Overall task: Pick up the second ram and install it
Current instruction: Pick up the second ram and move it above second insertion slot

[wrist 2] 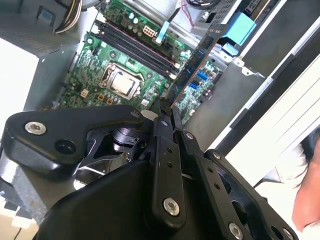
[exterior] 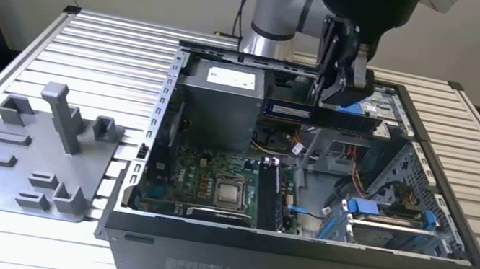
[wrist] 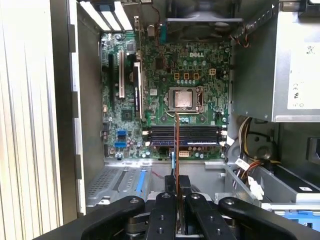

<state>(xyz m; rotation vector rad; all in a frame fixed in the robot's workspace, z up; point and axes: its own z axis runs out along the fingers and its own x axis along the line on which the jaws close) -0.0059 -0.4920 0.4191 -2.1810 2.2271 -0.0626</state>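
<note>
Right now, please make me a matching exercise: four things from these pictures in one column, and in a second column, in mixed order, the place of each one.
Things
1. second ram
2. CPU socket
3. grey fixture plate
4. power supply

Places
A. on the slatted table, at the exterior view's left of the computer case
B. between the gripper fingers, above the open case
C. on the green motherboard
D. grey box inside the case, white label on top

Pairs: 1-B, 2-C, 3-A, 4-D
</note>
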